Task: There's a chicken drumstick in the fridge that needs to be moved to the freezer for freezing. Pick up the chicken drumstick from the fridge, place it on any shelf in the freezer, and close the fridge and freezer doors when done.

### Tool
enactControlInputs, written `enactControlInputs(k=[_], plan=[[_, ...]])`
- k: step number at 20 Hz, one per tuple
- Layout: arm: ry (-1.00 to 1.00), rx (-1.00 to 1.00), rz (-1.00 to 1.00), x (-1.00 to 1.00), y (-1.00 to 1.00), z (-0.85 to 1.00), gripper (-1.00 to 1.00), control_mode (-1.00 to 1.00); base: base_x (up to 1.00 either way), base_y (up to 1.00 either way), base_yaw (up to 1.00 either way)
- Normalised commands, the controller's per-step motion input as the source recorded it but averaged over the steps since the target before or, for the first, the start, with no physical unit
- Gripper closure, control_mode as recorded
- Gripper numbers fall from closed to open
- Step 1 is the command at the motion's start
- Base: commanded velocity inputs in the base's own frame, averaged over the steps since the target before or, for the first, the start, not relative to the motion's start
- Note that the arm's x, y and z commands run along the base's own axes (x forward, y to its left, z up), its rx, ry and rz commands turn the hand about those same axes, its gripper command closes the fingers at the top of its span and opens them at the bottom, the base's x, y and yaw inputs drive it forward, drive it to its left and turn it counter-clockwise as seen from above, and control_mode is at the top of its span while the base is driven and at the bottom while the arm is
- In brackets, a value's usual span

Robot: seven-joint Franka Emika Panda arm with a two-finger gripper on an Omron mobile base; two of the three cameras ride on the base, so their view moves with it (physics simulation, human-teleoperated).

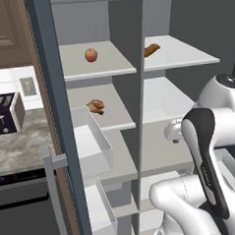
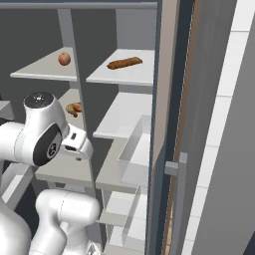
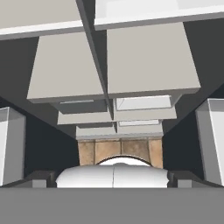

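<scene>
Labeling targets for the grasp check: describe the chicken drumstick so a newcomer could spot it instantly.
Start at the tall slate-blue unit standing open, and take its left compartment. On the second shelf down, below the round red apple, lies the chicken drumstick. It is a stubby, glossy orange-brown lump, unlike the longer brown stick-shaped food on the top right shelf.

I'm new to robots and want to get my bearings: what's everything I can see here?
apple: one, red-orange, top shelf, left compartment.
stick-shaped food: one, brown, top shelf, right compartment.
chicken drumstick: one, orange-brown, second shelf, left compartment, below the apple.
shelves: several, pale grey-white, both compartments.
doors: two, slate-blue, both open.
door bins: two on the left door, clear.
toaster: one, dark, on the counter.
counter: one, grey, left of the unit.
arm: one, white with dark joints, before the shelves.
gripper: one, dark tips, open, empty, facing the lower shelves.
</scene>
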Motion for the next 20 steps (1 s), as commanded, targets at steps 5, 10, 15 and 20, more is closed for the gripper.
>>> enactControlInputs(k=[5, 10, 15, 20], plan=[[0.02, -0.02, 0.0, 0.0, 0.01, -0.12, -1.0, -1.0, 0.0, 0.0, 0.0], [0.01, -0.01, 0.0, 0.0, 0.0, -0.06, -1.0, -1.0, 0.0, 0.0, 0.0], [0.0, 0.0, 0.0, 0.0, 0.02, 0.0, -1.0, -1.0, 0.0, 0.0, 0.0], [-0.01, 0.0, 0.0, 0.0, 0.01, 0.0, -1.0, -1.0, 0.0, 0.0, 0.0]])
